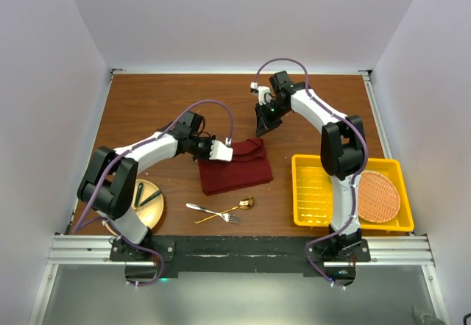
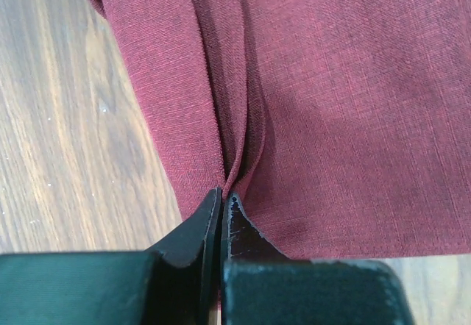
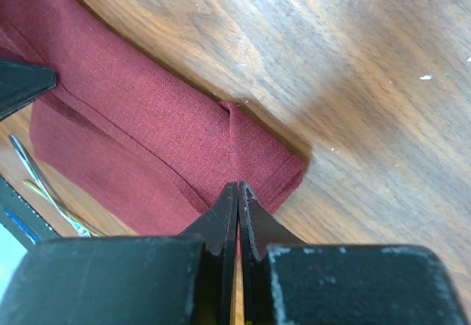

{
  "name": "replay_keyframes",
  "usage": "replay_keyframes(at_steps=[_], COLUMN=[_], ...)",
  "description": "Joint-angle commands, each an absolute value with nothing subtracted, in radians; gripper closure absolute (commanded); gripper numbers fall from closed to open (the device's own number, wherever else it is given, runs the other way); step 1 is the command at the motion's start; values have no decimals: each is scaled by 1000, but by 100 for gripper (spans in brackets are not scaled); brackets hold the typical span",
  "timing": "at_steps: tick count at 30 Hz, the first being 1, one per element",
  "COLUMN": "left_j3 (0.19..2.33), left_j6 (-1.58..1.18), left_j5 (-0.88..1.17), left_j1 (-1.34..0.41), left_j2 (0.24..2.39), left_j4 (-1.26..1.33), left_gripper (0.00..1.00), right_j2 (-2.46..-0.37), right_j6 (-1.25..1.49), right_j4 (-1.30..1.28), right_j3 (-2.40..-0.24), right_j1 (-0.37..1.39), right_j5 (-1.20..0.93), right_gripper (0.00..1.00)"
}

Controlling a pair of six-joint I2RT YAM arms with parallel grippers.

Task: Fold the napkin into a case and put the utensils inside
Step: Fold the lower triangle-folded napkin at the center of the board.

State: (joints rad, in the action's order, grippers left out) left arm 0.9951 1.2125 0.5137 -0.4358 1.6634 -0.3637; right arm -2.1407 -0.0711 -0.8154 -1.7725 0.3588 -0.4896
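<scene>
where the top view lays out the whole desk (image 1: 147,104), the wrist views give close detail only.

- napkin (image 1: 235,169): maroon cloth folded to a rectangle, lying near the middle of the desk between the two arms. its long axis runs left to right, with the right end swung a little toward the far edge.
- left arm (image 1: 151,148): in the top view it reaches to the napkin's far left corner, but the grip is hidden there. the left wrist view alone shows the left jaws pressed together on a raised pleat, with creases running away from the tips across the cloth.
- right arm (image 1: 324,119): in the top view the right jaws hang by the napkin's far right corner. the right wrist view shows them together, tips over the short edge just beside that corner. whether any cloth is caught between them cannot be told.
- fork (image 1: 210,211), silver, and spoon (image 1: 247,203), gold: crossed on the desk just nearer than the napkin, not touching it. both lie roughly left to right, tines and bowl at the right ends. the top view shows them whole; the right wrist view catches only part of them.
- basket (image 1: 309,193): yellow, at the right, holding a round orange woven mat (image 1: 379,196). top view only.
- plate (image 1: 151,207): gold, near left, carrying green-handled cutlery (image 1: 137,193). top view only.
</scene>
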Motion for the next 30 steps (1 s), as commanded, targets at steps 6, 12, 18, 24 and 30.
replay_keyframes(at_steps=[6, 12, 18, 24, 30], left_j3=[901, 825, 824, 902, 1021], left_j6=[1086, 1055, 980, 937, 973], left_j5=[519, 469, 404, 295, 268], left_j1=[-494, -523, -528, -517, -454], left_j2=[1617, 1623, 1690, 1799, 1856], left_j4=[-287, -230, -213, -213, -251], left_gripper=[100, 100, 100, 100, 100], right_j2=[-2135, -2152, -2155, -2233, -2255], right_j6=[-86, -94, -118, -104, -121], right_j4=[-802, -792, -779, -735, -735], right_j3=[-1703, -1652, -1597, -1641, -1720], right_j1=[362, 365, 370, 370, 361], right_j5=[-480, -451, -417, -373, -345], right_gripper=[99, 99, 99, 99, 99])
